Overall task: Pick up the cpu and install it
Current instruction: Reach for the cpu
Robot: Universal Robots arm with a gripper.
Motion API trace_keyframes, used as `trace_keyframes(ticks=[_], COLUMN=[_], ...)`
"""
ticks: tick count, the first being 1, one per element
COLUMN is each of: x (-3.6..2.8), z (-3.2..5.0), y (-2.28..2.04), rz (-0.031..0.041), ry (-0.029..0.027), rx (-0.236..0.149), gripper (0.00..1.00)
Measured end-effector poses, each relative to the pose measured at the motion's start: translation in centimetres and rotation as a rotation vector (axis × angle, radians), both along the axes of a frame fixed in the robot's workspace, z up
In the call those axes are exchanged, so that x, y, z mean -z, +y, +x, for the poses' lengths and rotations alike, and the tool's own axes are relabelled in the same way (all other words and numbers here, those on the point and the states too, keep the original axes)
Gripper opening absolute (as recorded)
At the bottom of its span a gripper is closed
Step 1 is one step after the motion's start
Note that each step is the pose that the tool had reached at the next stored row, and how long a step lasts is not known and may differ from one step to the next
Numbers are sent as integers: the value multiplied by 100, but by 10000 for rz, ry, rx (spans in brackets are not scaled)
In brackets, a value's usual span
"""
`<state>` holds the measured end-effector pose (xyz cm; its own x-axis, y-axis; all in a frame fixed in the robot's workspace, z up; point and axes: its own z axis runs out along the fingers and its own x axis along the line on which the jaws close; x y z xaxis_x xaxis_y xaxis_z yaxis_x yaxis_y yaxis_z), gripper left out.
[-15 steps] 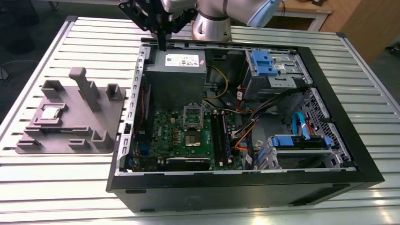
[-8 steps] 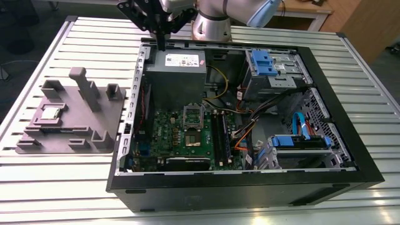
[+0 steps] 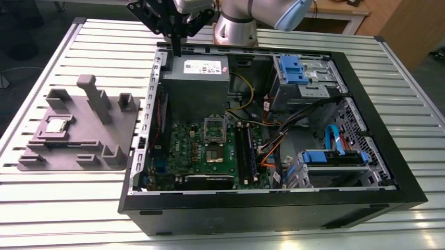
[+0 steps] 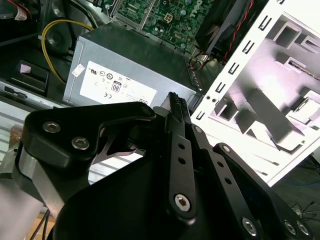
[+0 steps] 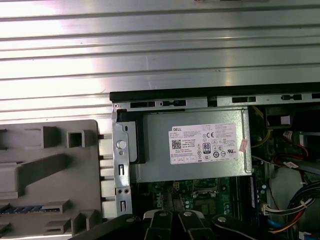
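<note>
Not started: cpu point(image 3: 56, 125) sits on grey tray point(image 3: 118, 133), well apart from PSU box point(image 3: 197, 83). Pick + install both left. Gripper point(image 3: 176, 49) hovers over PSU box edge, fingers look closed, empty.

Exterior view: even overhead light, moderate brightness. The slatted counter point(image 3: 56, 208) has a soft sheen and no hard shadows. The computer case point(image 3: 278, 213) is dim inside, its near wall almost black.
Second wrist view: the grey fixture tray point(image 4: 260, 70) is overexposed, washed white-pink. The gripper point(image 4: 176, 102) body reads as a dark mass.
First wrist view: the counter slats glare in bright bands. The power supply point(image 5: 195, 145) is evenly lit.
</note>
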<state>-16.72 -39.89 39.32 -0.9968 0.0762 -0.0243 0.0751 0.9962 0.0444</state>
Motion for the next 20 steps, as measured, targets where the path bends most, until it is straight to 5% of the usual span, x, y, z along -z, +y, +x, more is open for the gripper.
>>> trace_keyframes(ticks=[20], x=[2], z=[-49], y=[0], rz=[0], ry=[0], rx=[1], gripper=[11])
